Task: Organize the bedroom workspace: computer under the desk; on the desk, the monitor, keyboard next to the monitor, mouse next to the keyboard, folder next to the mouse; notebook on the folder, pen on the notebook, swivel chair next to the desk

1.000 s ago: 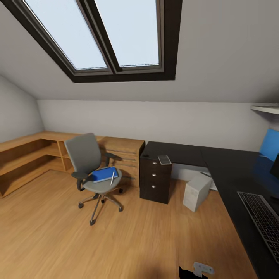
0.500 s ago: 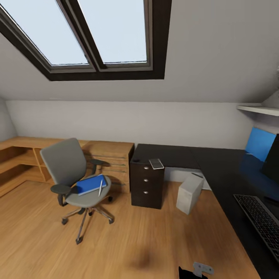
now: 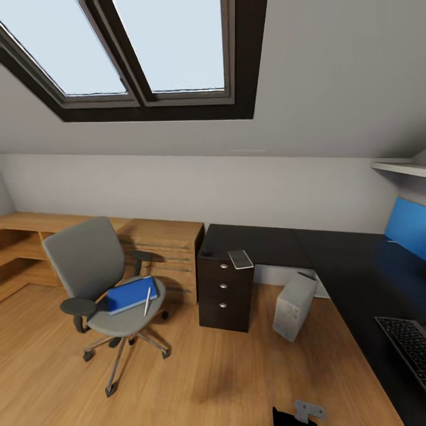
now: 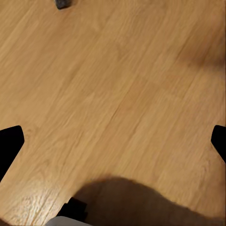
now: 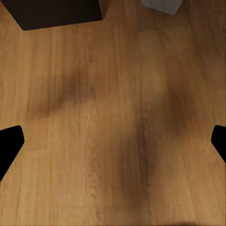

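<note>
The grey swivel chair point(image 3: 97, 278) stands on the floor left of the desk point(image 3: 331, 260). The blue folder point(image 3: 131, 294) lies on its seat, with the white pen point(image 3: 147, 300) resting on it. The notebook point(image 3: 240, 258) lies on the desk above the black drawer unit point(image 3: 223, 291). The computer point(image 3: 294, 306) stands tilted on the floor beside the desk, and the keyboard point(image 3: 411, 343) lies on the desk at the right edge. The monitor is partly in view at the right edge; the mouse is out of view. My left gripper point(image 4: 113, 146) and right gripper point(image 5: 113, 146) hang open over bare floor.
A light wooden drawer chest and low shelving point(image 3: 163, 242) run along the back wall behind the chair. A sloped ceiling with a skylight point(image 3: 148, 53) hangs above. In the right wrist view the drawer unit's foot point(image 5: 56, 12) and the computer's corner point(image 5: 162, 4) are close.
The whole head view has shifted, so the camera has moved; the monitor is still partly in view at the right edge. Chair, folder, pen, notebook and computer keep their places relative to one another.
</note>
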